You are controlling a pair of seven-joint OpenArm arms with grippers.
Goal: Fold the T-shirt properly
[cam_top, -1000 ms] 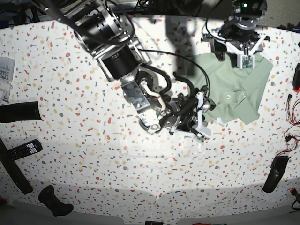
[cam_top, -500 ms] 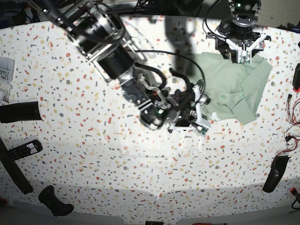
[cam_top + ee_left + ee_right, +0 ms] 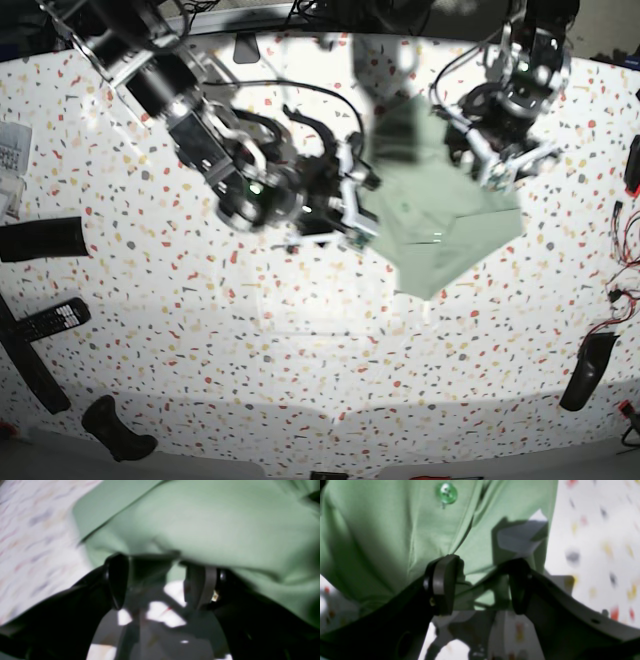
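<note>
Both claws are on the T-shirt [image 3: 440,215], which sits folded at the right-centre of the speckled bench [image 3: 300,360], partly lifted off it between the arms.

Left claw [image 3: 160,580]: the wrist view is blurred, but the jaws stand a fair way apart with a fold of green cloth draped over their tips. It looks pinched at the upper edge, though I can't tell for sure.

Right claw [image 3: 480,585]: jaws likewise part-open, with the shirt hem running between the pads. A button [image 3: 446,492] and the placket seam show just above, so this claw is at the front of the shirt near the collar.

Step in hand, as I judge it: a two-arm lift or drag to turn the folded garment and shift it toward the bench's centre, not a further fold.

Next move calls for moving the two held edges along evenly, keeping tension, and lowering the cloth flat on the bench without losing either edge.
</note>
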